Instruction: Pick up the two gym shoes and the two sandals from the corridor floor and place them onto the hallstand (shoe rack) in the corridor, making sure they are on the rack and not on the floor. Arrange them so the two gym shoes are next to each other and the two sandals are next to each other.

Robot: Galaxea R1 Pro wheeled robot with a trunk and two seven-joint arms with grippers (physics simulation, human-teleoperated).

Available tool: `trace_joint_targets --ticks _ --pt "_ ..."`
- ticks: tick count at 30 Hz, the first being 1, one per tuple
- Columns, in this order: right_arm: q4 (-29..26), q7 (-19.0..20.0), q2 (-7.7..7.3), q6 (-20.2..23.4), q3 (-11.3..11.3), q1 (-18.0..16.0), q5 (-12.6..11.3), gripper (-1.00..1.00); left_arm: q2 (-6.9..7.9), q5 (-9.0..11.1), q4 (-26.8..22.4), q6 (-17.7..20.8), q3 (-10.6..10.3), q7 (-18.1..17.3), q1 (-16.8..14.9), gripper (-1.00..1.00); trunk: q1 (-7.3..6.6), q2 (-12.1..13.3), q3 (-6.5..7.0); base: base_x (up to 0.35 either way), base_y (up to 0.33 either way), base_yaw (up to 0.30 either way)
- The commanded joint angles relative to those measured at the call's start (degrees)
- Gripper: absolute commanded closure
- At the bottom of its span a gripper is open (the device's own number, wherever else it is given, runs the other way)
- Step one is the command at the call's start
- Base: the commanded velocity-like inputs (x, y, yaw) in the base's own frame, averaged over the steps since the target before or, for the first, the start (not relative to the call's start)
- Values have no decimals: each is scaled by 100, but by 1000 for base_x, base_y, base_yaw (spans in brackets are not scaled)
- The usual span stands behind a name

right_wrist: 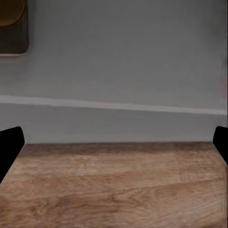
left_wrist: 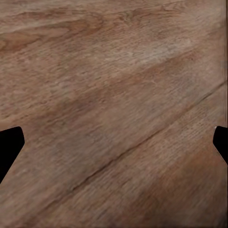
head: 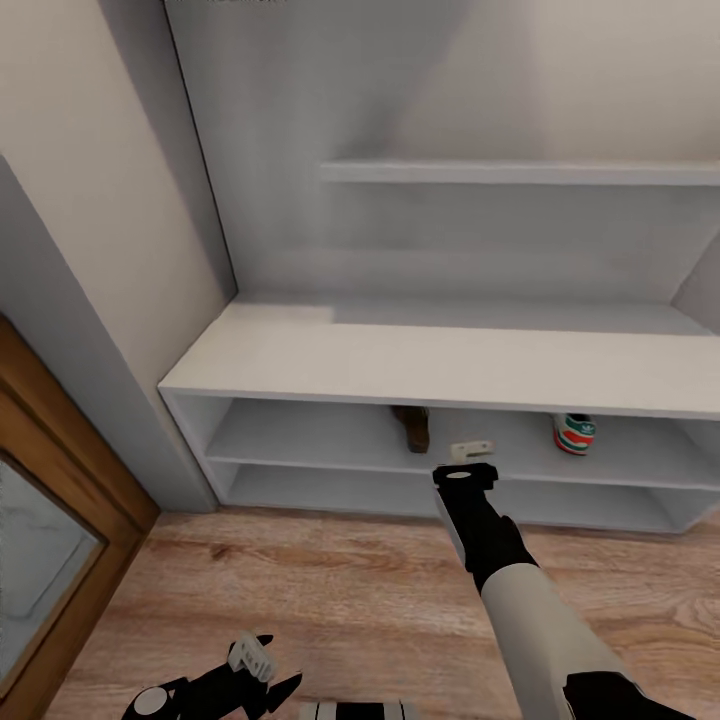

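The pale grey hallstand (head: 440, 360) fills the head view, with its wide bench top bare. On the upper of its two low shelves stand one brown sandal (head: 412, 427) and, further right, one white gym shoe (head: 575, 433) with green stripes. My right gripper (head: 470, 452) reaches toward that shelf just right of the sandal, open and holding nothing. In the right wrist view the sandal (right_wrist: 12, 26) sits on the shelf ahead and to one side, the black fingertips (right_wrist: 9, 145) spread wide. My left gripper (head: 275, 662) hangs low over the wood floor (left_wrist: 114, 95), open and empty.
A wood-framed door with a glass panel (head: 40, 530) stands at the left, beside a cream wall (head: 110, 200). A staggered wall shelf (head: 520, 172) juts out above the bench. Plank flooring (head: 330, 590) stretches between me and the hallstand.
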Motion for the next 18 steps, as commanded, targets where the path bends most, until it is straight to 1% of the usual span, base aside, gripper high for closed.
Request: trace_joint_targets --ticks 1,18 --pt "-6 13 5 39 -15 -1 49 -100 -9 -60 -5 -31 43 -27 -3 -100 -4 -2 -4 -264 -167 0" --pt "-7 13 5 39 -7 4 49 -100 -6 -52 -5 -37 51 -4 1 -100 -4 -2 -4 -265 -168 0"
